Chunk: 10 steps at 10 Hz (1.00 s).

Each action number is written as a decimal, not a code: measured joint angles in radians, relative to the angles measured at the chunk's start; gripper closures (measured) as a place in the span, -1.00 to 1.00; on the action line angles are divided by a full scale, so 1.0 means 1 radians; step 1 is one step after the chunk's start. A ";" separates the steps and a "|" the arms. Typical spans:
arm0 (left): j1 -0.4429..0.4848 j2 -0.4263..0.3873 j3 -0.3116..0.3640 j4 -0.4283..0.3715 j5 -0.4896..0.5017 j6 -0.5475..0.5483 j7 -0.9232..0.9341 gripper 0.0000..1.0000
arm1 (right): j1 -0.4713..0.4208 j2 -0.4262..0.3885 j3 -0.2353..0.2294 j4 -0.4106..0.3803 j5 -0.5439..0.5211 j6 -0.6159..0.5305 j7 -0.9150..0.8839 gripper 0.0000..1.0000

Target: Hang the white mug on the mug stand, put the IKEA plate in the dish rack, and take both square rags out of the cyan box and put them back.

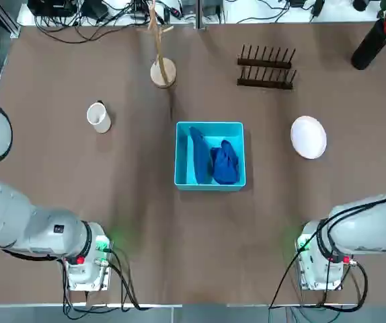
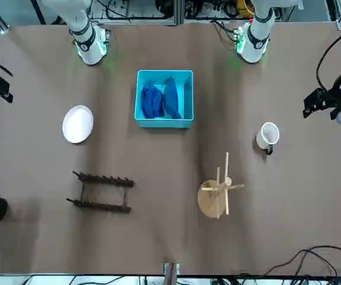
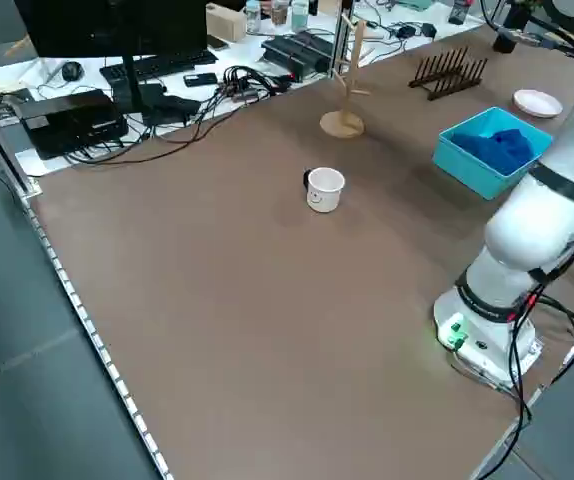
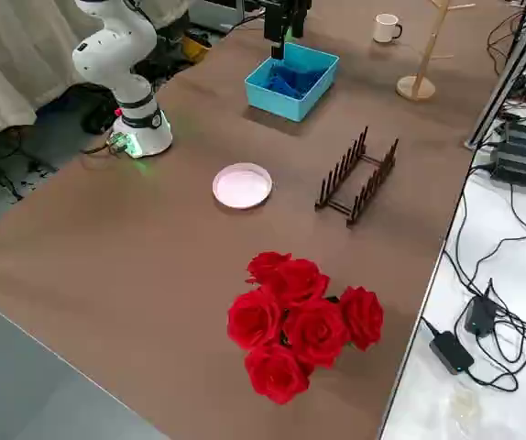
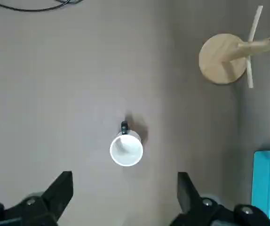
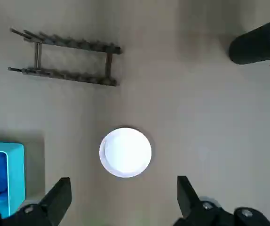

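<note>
The white mug stands upright on the left half of the table, directly under my open left gripper, which hovers high above it. Farther back stands the light wooden mug stand. At centre, the cyan box holds both dark blue square rags, crumpled side by side. The IKEA plate lies flat on the right, below my open right gripper, also held high. Behind the plate sits the dark dish rack. Nothing is held.
A dark vase of red roses stands at the far right corner. Cables, a keyboard and a monitor lie past the table's far edge. The arm bases sit at the near edge.
</note>
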 joint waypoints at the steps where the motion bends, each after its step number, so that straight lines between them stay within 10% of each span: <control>1: 0.000 0.000 0.000 0.000 0.000 0.000 0.000 -0.96 | 0.000 0.000 -0.001 0.000 0.000 -0.001 0.000 -0.98; 10: 0.043 0.028 0.000 -0.084 -0.013 -0.006 0.160 -0.98 | 0.000 0.014 -0.002 -0.063 0.000 0.053 0.000 -0.98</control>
